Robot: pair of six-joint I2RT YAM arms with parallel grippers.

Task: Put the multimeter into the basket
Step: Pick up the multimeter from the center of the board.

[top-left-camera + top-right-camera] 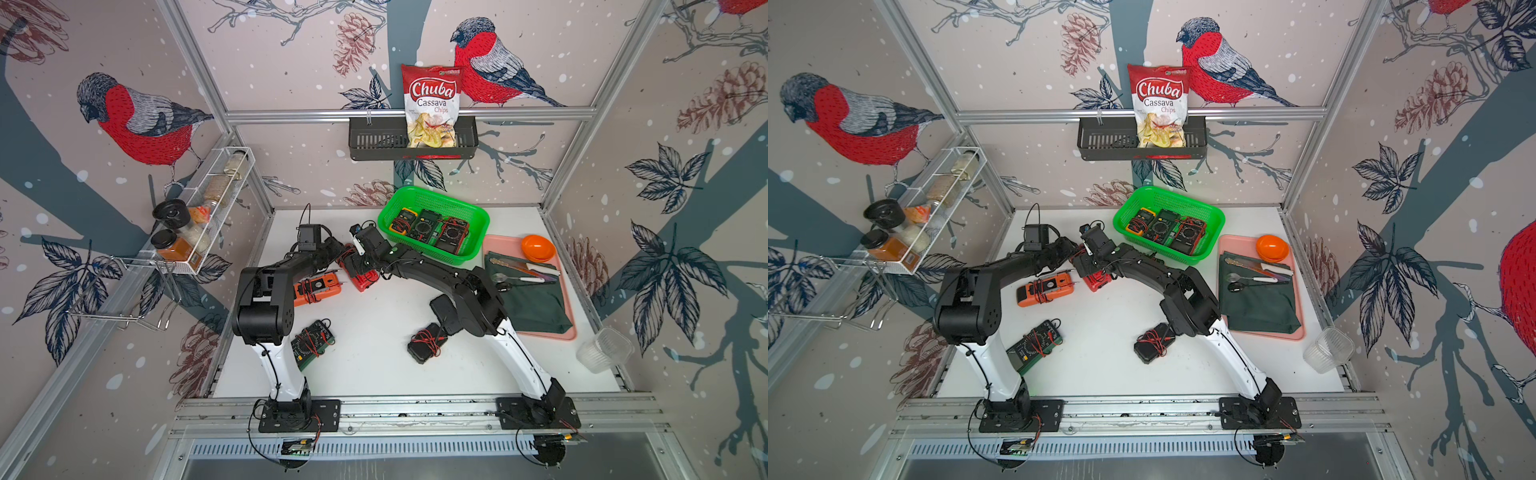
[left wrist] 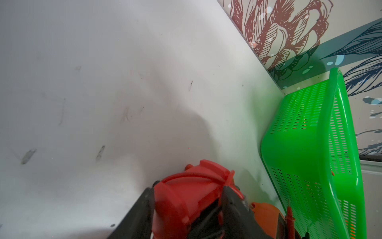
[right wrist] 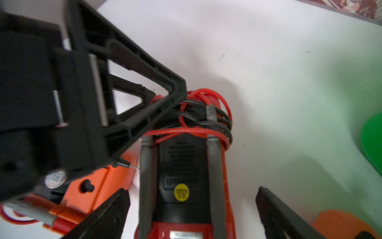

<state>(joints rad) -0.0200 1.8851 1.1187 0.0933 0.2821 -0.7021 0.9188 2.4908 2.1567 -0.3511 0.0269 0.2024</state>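
A red multimeter (image 1: 362,277) (image 1: 1095,281) is held back-up above the white table, red and black leads wound round it. My left gripper (image 2: 188,194) is shut on one end of its red body (image 2: 182,198); its black fingers (image 3: 165,103) show in the right wrist view. My right gripper (image 3: 192,191) stands open, one finger on each side of the multimeter (image 3: 184,165), not touching. The green basket (image 1: 484,224) (image 1: 1221,220) (image 2: 310,155) sits just beyond at the back, with three multimeters (image 1: 428,226) inside.
An orange clamp meter (image 1: 318,286), a green multimeter (image 1: 311,343) and a black one (image 1: 428,343) lie on the table. A pink tray (image 1: 569,332) with cloth, cutlery and orange bowl (image 1: 538,247) is at the right. A clear tub (image 1: 602,349) stands by the right wall.
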